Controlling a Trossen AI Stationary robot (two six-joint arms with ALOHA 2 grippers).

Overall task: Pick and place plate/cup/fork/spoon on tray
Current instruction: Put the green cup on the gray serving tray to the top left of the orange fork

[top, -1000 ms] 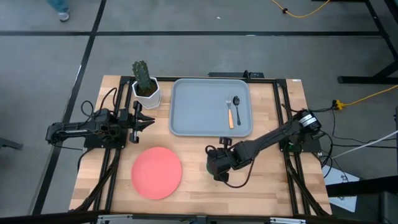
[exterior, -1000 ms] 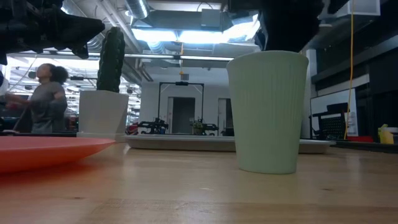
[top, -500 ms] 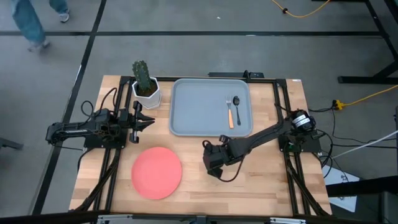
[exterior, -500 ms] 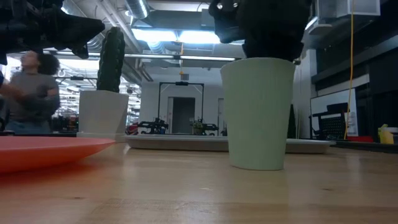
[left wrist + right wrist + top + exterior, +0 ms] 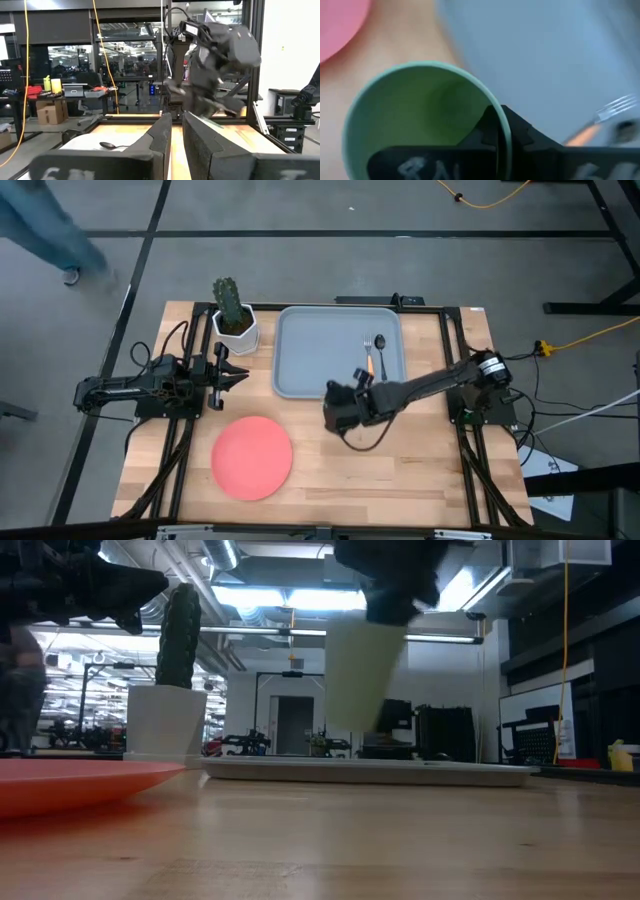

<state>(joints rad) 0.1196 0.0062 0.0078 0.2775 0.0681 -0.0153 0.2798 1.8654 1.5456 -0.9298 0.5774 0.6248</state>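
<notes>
Cup (image 5: 420,120) hangs in the air, pinched at its rim by the right gripper (image 5: 338,408), just at the near edge of the tray (image 5: 320,350). Fork (image 5: 369,363) and spoon (image 5: 380,343) lie side by side on the tray. Plate (image 5: 252,457) sits on the table. The left gripper (image 5: 236,374) waits by the cactus pot (image 5: 234,320), fingers close together

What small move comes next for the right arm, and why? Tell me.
Probably carry the cup on over the tray, then lower it onto bare tray. The right claw holds it by the rim, lifted off the table, at the tray's near edge; the fork and spoon lie farther right.
</notes>
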